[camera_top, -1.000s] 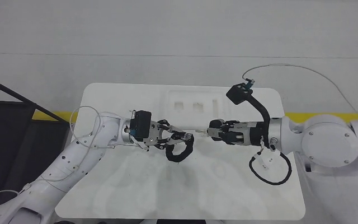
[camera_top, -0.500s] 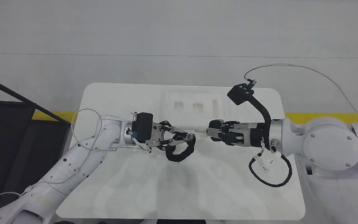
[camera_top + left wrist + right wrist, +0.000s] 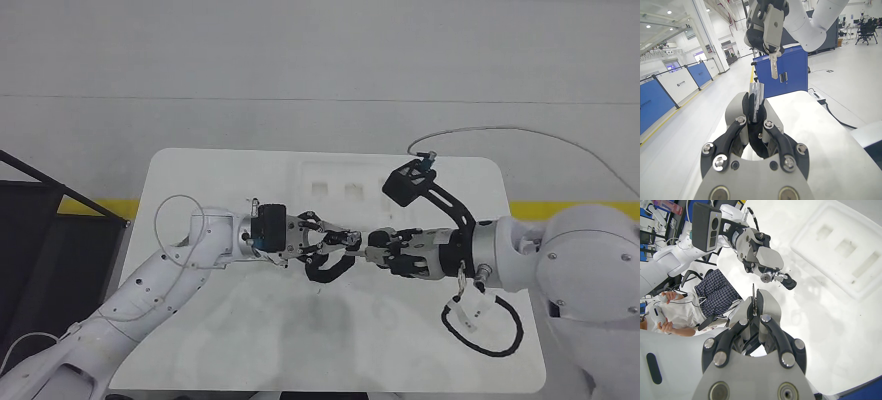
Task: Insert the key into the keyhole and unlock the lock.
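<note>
Above the middle of the worktop (image 3: pixel 230 340), the left gripper (image 3: pixel 333 241) is pressed tight on the lock (image 3: pixel 756 93), pinching its chrome cylinder, with the black cable loop beside the fingers. Facing it, the right gripper (image 3: pixel 372 251) pinches the key (image 3: pixel 773 66) by its head, the blade tip near the keyhole (image 3: pixel 765 277) but not inserted. A white foam tray (image 3: pixel 345 186) lies near the far edge.
</note>
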`<state>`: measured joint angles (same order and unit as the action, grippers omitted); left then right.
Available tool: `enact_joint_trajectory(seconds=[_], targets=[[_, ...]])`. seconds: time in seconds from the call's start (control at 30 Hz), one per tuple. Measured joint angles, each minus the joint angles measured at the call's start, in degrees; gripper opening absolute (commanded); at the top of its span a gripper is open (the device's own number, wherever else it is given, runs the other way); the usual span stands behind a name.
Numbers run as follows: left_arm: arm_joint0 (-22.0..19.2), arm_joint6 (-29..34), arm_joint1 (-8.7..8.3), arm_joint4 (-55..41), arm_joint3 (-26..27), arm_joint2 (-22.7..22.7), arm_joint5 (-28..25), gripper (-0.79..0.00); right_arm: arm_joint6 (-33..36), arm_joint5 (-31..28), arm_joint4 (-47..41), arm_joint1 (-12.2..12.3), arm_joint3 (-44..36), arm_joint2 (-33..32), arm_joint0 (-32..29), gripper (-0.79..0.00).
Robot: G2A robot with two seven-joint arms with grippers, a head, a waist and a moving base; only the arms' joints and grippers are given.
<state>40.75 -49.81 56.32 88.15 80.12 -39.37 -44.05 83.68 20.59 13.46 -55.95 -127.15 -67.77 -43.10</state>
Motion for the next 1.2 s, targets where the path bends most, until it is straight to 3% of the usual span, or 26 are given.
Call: enact_joint_trajectory(seconds=[0.43, 1.2], targets=[[-2.46, -4.23, 2.54, 3.99, -5.41, 2.52, 1.83, -0.785, 1.49, -1.47, 5.4, 2.65, -0.34, 4.18, 3.91, -0.785], [-1.89, -4.89, 3.88, 4.56, -6.68, 2.06, -2.23, -0.785, 0.8, -0.8, 7.59, 4.55, -1.42, 7.29, 6.23, -0.785]])
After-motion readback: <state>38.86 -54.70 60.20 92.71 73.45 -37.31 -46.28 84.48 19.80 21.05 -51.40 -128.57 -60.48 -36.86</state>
